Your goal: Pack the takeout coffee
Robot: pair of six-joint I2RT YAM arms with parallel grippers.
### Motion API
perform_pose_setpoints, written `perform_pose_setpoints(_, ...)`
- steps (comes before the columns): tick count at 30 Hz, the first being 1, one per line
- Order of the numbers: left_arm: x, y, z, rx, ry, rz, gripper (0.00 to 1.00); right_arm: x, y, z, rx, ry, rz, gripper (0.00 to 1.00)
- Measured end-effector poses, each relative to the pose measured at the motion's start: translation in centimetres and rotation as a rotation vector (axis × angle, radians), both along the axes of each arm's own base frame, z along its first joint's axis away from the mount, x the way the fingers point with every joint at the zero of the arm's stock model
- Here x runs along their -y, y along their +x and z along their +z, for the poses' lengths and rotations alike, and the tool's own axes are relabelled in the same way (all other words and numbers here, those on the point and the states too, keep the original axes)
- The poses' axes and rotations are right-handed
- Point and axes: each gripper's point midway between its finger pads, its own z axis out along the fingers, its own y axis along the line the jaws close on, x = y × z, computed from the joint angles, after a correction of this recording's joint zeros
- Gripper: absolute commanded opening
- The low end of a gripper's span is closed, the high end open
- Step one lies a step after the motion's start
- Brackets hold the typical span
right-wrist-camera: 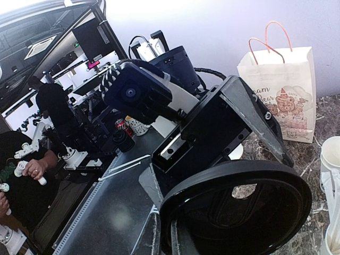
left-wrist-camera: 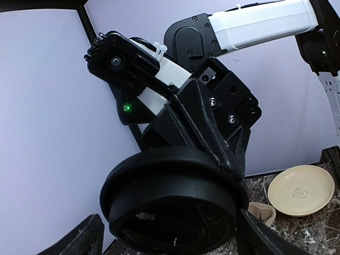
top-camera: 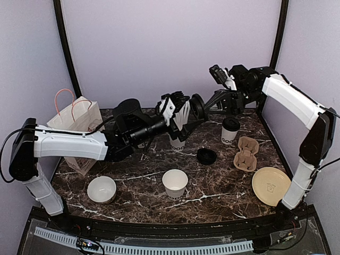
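Above the middle of the dark marble table [top-camera: 133, 172] the two arms meet in mid-air; the right gripper [top-camera: 208, 105] is clamped tight on a round black plastic lid [top-camera: 197, 107], pinching it by the rim and holding it up on edge, well clear of the stone; the left gripper [top-camera: 182, 116] faces it with jaws spread wide, one finger [left-wrist-camera: 85, 236] on either side of that lid. Whether either pad touches the rim, I cannot tell. From the left wrist the lid fills the lower frame, gripped at its upper edge.

Down on the table, right under the left gripper, stands a white paper cup with dark lettering [top-camera: 177, 143]; it is upright, and its top is hidden by the gripper. Off to its right, apart from it, a second lettered white cup [top-camera: 229, 133] stands upright with a black cap on. Between the two and nearer the arms, a spare black lid [top-camera: 206, 155] lies flat on the marble; just right of it sits a brown cardboard cup carrier [top-camera: 246, 153], with a round tan plate [top-camera: 271, 186] nearer the right arm's base. At the front stand a plain open white cup [top-camera: 175, 183] and a low white bowl [top-camera: 101, 189]; far left stands a white paper bag with pink handles [top-camera: 79, 125].
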Motion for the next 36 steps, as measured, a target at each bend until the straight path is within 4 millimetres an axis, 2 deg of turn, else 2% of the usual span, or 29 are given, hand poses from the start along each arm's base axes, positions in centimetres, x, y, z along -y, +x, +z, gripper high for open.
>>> perform_pose_setpoints(11,0.5,0.1,-0.4,-0.015,0.011,-0.013,0.73,-0.2,0.0,-0.1,-0.011,-0.004,0.003,0.06)
perform_pose_setpoints(14,0.6,0.1,-0.5,-0.019,0.016,-0.018,0.72,-0.2,0.0,-0.1,-0.011,-0.005,0.002,0.16)
perform_pose_setpoints(17,0.6,0.0,-0.8,-0.025,0.025,-0.021,0.71,-0.2,0.0,-0.3,-0.009,-0.013,-0.001,0.36)
perform_pose_setpoints(19,0.7,0.0,-1.1,-0.034,0.036,-0.026,0.71,-0.2,0.2,-0.7,-0.003,-0.033,-0.009,0.44)
perform_pose_setpoints(22,0.7,-0.2,-2.0,-0.067,0.082,-0.032,0.7,0.2,0.6,-1.3,0.02,-0.072,-0.041,0.49)
perform_pose_setpoints(24,0.3,-0.4,-2.6,-0.102,0.129,-0.035,0.7,1.3,1.0,-1.6,0.033,-0.096,-0.087,0.51)
perform_pose_setpoints(27,-0.5,-1.2,-2.7,-0.171,0.207,-0.046,0.69,3.8,2.9,-3.0,0.034,-0.163,-0.228,0.56)
perform_pose_setpoints(30,-1.6,-2.6,-2.0,-0.24,0.286,-0.08,0.67,5.8,5.2,-5.7,0.071,-0.267,-0.407,0.63)
perform_pose_setpoints(33,-2.6,-4.1,-1.6,-0.315,0.367,-0.122,0.67,6.9,6.2,-8.4,0.101,-0.361,-0.543,0.65)
perform_pose_setpoints(36,-3.5,-5.6,-2.7,-0.398,0.476,-0.143,0.66,7.3,7.1,-9.8,0.096,-0.402,-0.61,0.65)
